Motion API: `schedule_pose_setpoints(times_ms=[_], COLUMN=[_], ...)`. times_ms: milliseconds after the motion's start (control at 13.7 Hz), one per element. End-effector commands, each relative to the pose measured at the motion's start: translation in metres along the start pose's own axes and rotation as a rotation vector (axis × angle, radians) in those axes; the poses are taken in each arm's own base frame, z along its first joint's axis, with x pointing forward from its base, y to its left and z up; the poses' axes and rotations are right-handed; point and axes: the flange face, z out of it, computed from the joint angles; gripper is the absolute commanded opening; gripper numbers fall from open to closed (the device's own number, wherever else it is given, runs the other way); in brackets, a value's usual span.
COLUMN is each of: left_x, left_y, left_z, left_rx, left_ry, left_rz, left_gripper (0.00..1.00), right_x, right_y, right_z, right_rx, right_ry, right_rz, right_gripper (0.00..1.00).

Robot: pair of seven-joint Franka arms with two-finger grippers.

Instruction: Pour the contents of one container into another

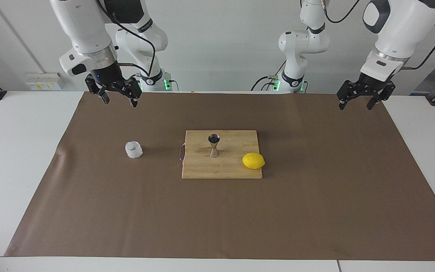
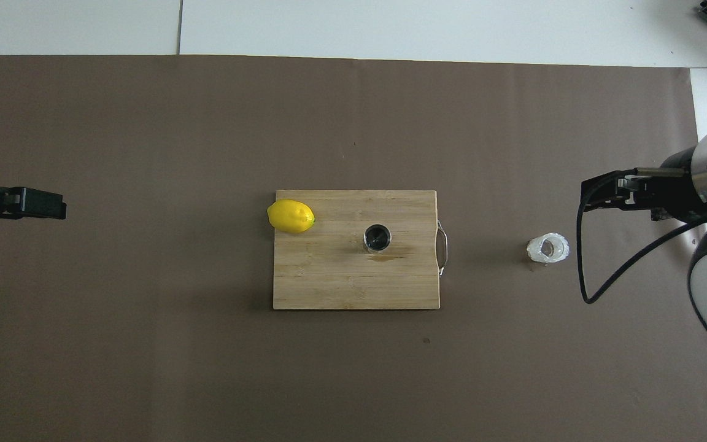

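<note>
The whitish crinkly translucent cup [image 1: 133, 149] stands on the brown mat toward the right arm's end of the table; it also shows in the overhead view [image 2: 548, 248]. The steel hourglass jigger [image 1: 214, 145] stands upright in the middle of the wooden cutting board [image 1: 202, 168], and shows from above in the overhead view [image 2: 377, 237]. My right gripper [image 1: 119, 100] [image 2: 602, 191] is open and empty, raised over the mat, apart from the cup. My left gripper [image 1: 355, 105] is open and empty, raised over the mat at the left arm's end [image 2: 46, 204].
A yellow lemon [image 1: 253, 161] lies on the board's corner toward the left arm's end [image 2: 291, 216]. The board [image 2: 341, 276] has a metal handle [image 2: 443, 247] on the side toward the cup. The brown mat [image 1: 217, 219] covers most of the white table.
</note>
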Motion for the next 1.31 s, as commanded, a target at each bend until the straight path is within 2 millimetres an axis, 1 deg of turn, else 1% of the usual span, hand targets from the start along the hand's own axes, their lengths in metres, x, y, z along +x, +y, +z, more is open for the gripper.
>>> schedule_pose_setpoints(times_ms=[0,73,146,219,292,364,437,510,583,656,802,875,1239], left_x=[-0.004,-0.003,0.002,0.010,0.012,0.014,0.016,0.018,0.017,0.014,0.013,0.014,0.010], left_y=[-0.002,-0.003,-0.007,-0.003,0.001,0.000,-0.001,0.002,0.006,0.006,0.013,0.013,0.011], left_z=[0.002,0.008,0.018,0.023,0.024,0.024,0.027,0.034,0.034,0.024,0.010,0.007,0.007], left_rx=[0.012,0.012,0.011,0.009,0.009,0.009,0.009,0.009,0.009,0.010,0.011,0.009,0.009], left_ry=[-0.022,-0.049,-0.076,-0.097,-0.106,-0.100,-0.106,-0.120,-0.123,-0.110,-0.059,-0.036,-0.043], left_rz=[-0.005,-0.007,-0.013,-0.007,0.001,-0.001,-0.002,0.002,0.008,0.010,0.019,0.021,0.021], left_gripper=[1.00,1.00,1.00,1.00,1.00,1.00,1.00,1.00,1.00,1.00,1.00,1.00,1.00], right_x=[0.001,0.002,0.002,0.001,0.002,0.000,0.000,0.000,0.000,0.000,0.002,0.002,-0.002], right_y=[0.002,0.002,0.002,0.002,0.004,0.006,0.012,0.017,0.018,0.025,0.040,0.043,0.049], right_z=[-0.003,-0.002,-0.002,-0.002,-0.001,-0.001,0.001,0.002,0.002,0.003,0.005,0.006,0.010], right_rx=[-0.021,-0.021,-0.021,-0.021,-0.022,-0.025,-0.025,-0.026,-0.028,-0.028,-0.028,-0.028,-0.030], right_ry=[-0.004,-0.004,-0.004,-0.004,-0.007,-0.008,-0.013,-0.016,-0.017,-0.025,-0.041,-0.044,-0.054], right_rz=[0.021,0.021,0.018,0.018,0.018,0.021,0.030,0.039,0.038,0.049,0.061,0.044,0.050], right_gripper=[1.00,1.00,1.00,1.00,1.00,1.00,1.00,1.00,1.00,1.00,1.00,1.00,1.00])
